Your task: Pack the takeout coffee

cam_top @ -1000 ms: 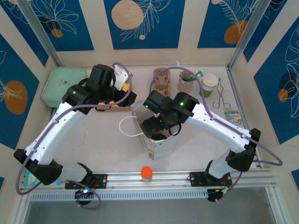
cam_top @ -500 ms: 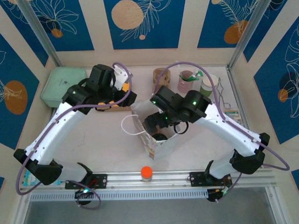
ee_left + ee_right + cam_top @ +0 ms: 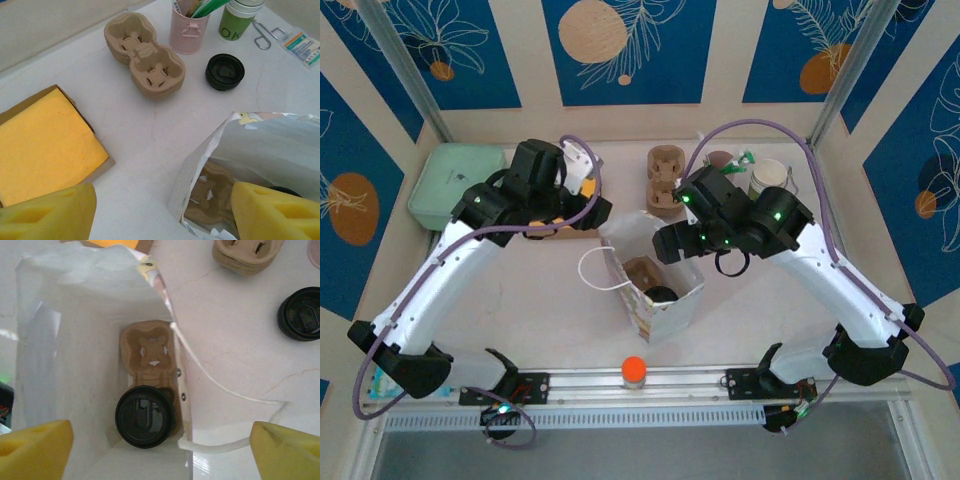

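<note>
Far left: pale green lidded box (image 3: 455, 185), not needed.

Left gripper (image 3: 162, 215): jaws wide apart, nothing clamped. One pad hangs by the yellow sponge (image 3: 45, 145), the other over the mouth of the white paper bag (image 3: 270, 145). I cannot tell if it touches the rim.

Centre: the bag stands upright with its mouth open. A cardboard cup carrier (image 3: 150, 352) lies on its floor. The takeout coffee (image 3: 145, 416) sits in the pocket nearer the arm bases, black lid up, and the other pocket is bare. The string handle (image 3: 225, 390) trails outside on the table.

Right gripper (image 3: 160, 447): spread open and empty, hanging above the bag mouth, roughly over the cup.

My read: the cup is seated, so the step in hand is getting the right arm clear without disturbing the bag.
- Go straight up first and move sideways only once both pads are above the rim.
- The paper wall on one side and the string on the other are the snags, and a catch on either could tip bag and coffee.
- Keep the jaws spread, because closing them low risks pinching the lid.
- Leave the left arm where it is, in case the rim needs steadying.

Right of the bag: spare carrier stack (image 3: 145, 55), loose black lid (image 3: 225, 71), pink cup (image 3: 187, 30), tongs (image 3: 265, 32). I'd swing out above these, not through them.
</note>
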Available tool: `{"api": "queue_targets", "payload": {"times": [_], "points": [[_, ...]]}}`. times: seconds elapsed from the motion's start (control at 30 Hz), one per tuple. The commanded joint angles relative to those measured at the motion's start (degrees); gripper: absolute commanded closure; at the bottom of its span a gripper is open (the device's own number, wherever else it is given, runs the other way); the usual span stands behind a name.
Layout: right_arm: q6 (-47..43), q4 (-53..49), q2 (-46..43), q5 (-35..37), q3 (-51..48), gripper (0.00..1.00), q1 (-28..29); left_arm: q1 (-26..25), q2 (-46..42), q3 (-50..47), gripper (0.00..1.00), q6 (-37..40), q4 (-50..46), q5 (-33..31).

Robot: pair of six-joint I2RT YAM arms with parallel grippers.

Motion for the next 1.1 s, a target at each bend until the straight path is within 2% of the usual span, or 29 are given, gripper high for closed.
{"api": "queue_targets", "payload": {"times": [0.0,0.37,0.73,0.9,1.07], "points": [[-1.50,1.20,-0.41,-0.44,-1.82,0.14,-1.04,-0.66,-3.03,-2.33,0.28,-2.29,0.62,2.81],[-3.09,3.33,2.73,-2.73,-4.25,0.36,-1.57,-0.66,-6.63,-10.86,0.27,-6.37,3.15,5.76],[-2.83,5.03,3.56,-3.25,-7.36,0.54,-3.49,-0.66,-7.70,-16.15,0.27,-9.47,7.13,9.85],[-2.83,5.75,3.60,-3.78,-8.40,0.60,-4.68,-0.66,-7.70,-18.09,0.27,-10.63,8.90,11.20],[-2.75,6.20,3.64,-4.43,-8.94,0.72,-5.65,-0.62,-6.93,-18.30,0.27,-10.81,9.30,11.49]]}}
